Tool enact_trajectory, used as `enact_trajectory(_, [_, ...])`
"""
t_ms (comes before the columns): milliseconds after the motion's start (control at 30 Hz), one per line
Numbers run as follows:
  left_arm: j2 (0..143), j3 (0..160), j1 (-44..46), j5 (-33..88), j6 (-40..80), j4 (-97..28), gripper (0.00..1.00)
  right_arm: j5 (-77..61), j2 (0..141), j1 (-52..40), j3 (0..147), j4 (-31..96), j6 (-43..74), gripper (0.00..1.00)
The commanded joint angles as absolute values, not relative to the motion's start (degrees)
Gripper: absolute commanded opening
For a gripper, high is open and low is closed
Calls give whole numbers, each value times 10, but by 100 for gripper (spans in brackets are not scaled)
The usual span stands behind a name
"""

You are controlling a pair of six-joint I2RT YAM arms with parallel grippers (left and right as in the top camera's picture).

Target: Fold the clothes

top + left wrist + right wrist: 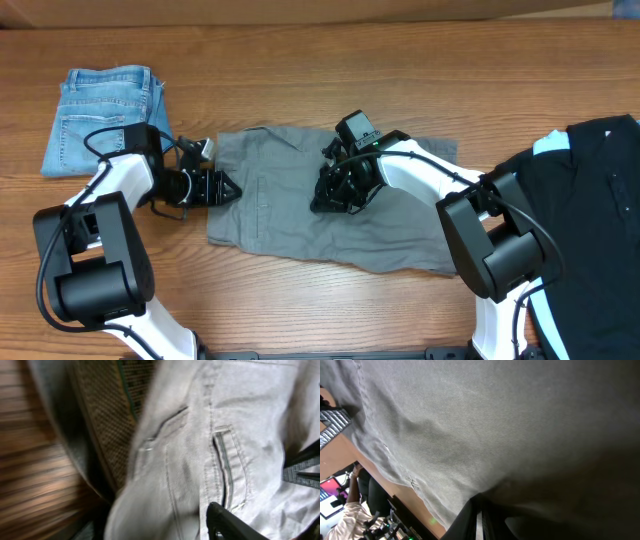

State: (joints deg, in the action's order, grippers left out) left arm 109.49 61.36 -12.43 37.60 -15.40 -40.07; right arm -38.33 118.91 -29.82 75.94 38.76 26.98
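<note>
The grey-khaki shorts (290, 215) lie spread across the middle of the table. My left gripper (222, 188) is at their left waistband edge. In the left wrist view the shorts (190, 455) fill the blurred frame, with a belt loop, a welt pocket and the dark inner waistband turned up. One finger lies on top of the cloth and the other is hidden under it, and the left gripper (200, 527) is still open, closing on the waistband. My right gripper (333, 192) is pressed down on the middle of the shorts (470, 425). The right gripper's (479, 517) fingers are close together, pinching the cloth.
Folded blue denim shorts (105, 118) lie at the back left. A black garment (590, 210) lies at the right edge. Bare wood table (300, 80) runs along the back.
</note>
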Motion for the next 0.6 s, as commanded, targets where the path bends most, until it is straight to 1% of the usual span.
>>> enact_trajectory(0, [1128,578,-99,346,-152,-397,53,-387,1192,-300,757,386,270,9])
enact_trajectory(33, [1128,578,-96,346,-151,-395,46,-387,1192,-300,757,386,270,9])
enact_trajectory(67, [1128,578,-93,346,-143,-390,35,-387,1192,-300,757,386,270,9])
enact_trajectory(133, [1128,578,-90,346,-128,-382,18,-387,1192,-300,757,386,270,8])
enact_trajectory(167, [1128,579,-90,346,-125,-382,13,-387,1192,-300,757,386,270,8])
enact_trajectory(200, [1128,579,-90,345,-118,-382,4,-387,1192,-300,757,386,270,8])
enact_trajectory(400, [1128,593,-109,343,-102,-408,4,-388,1190,-300,757,386,291,4])
enact_trajectory(567, [1127,656,-150,339,-102,-506,4,-384,1157,-299,759,386,300,4])
